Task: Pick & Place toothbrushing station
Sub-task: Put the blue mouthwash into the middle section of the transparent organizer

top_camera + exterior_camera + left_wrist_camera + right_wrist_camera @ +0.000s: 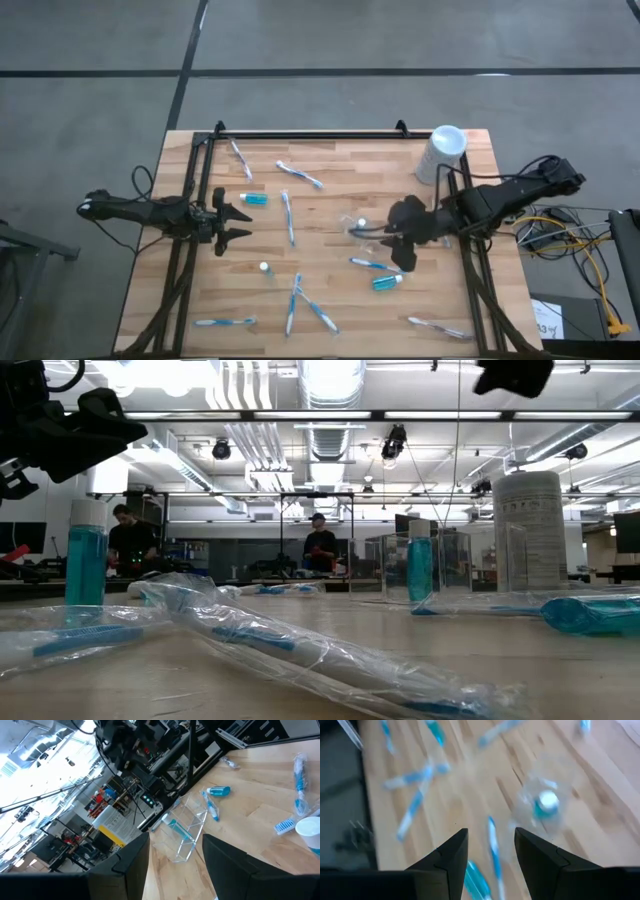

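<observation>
Several thin blue-and-white toothbrushes lie flat across the wooden table [330, 300], for instance one [288, 217] at the middle and one [375, 265] near my right gripper. Small blue tubes lie at the left [253, 199] and right [387, 282]; another stands on end [265, 268]. A clear box stands near the middle; it also shows in the right wrist view [545, 795] with a tube in it. My right gripper [396, 238] [490, 837] is open and empty just right of the box, above a toothbrush [495, 855]. My left gripper [248, 224] [175, 842] is open and empty at the left.
A tall white cylinder [443, 152] stands at the table's far right corner. A black frame rail [310, 134] runs along the far edge, with rails down both sides. People show in the room behind the table [318, 545].
</observation>
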Controlling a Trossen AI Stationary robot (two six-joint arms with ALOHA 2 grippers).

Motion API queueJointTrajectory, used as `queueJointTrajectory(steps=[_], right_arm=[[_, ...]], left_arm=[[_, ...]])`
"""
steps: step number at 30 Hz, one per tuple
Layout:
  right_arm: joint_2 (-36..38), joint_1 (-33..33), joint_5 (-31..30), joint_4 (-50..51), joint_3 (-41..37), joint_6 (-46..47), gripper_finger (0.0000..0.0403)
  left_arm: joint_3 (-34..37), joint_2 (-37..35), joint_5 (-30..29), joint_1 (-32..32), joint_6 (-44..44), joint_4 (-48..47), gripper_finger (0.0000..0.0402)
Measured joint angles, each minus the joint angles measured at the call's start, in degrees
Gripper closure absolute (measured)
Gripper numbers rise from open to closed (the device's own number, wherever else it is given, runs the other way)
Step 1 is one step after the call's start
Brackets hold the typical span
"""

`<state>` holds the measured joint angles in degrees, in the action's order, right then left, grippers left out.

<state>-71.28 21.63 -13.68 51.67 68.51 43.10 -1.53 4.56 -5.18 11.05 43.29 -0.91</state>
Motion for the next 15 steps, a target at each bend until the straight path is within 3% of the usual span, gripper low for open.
queueJointTrajectory(steps=[8, 11, 15], right_arm=[[-6.9, 7.7, 5.4, 24.9, 11.0, 0.2, 0.0248], [-8.3, 10.8, 6.0, 30.9, 11.3, -1.9, 0.0243], [-8.9, 14.9, 5.8, 31.2, 7.7, -7.0, 0.0238]], left_arm=[[0.0, 0.0, 0.0, 0.0, 0.0, 0.0, 0.0213], [0.0, 0.0, 0.0, 0.0, 0.0, 0.0, 0.0213], [0.0, 0.0, 0.0, 0.0, 0.0, 0.0, 0.0213]])
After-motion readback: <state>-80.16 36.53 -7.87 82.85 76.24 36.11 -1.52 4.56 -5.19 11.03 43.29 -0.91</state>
